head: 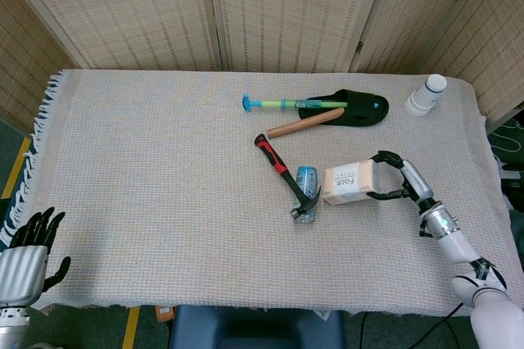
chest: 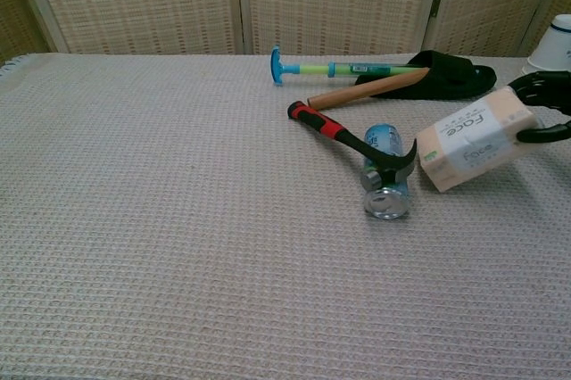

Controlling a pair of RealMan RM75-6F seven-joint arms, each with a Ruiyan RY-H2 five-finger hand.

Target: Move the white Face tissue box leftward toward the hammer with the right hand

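Fingers (head: pixel 386 156) of the right hand (head: pixel 395 175) curl around the right end of the white Face tissue box (head: pixel 352 183), gripping it from that end; in the chest view the same dark fingers wrap the box end at the frame's right edge. The box lies long side across the table, its left end just beside the hammer (head: pixel 286 175) head and the blue can (head: pixel 305 192) on which that head rests. The chest view suggests the box is tilted, left end low; whether it touches the cloth cannot be told.

Risk: the task appears nearly complete, so further leftward travel would likely push the box into the can, which lies on its side and could roll, dropping the hammer head. A release from a tilted pose may let the box tip or slide.

Open room: little remains between box and hammer. Behind lie the wooden stick (head: pixel 304 123), black slipper (head: pixel 354 108) and blue-green tool (head: pixel 291 104); the stack of white cups (head: pixel 426 94) stands well apart at the far right. The tablecloth (head: pixel 147 193) is bare toward the near edge. The left hand (head: pixel 26 260) rests off the table's near-left corner, fingers apart, holding nothing.
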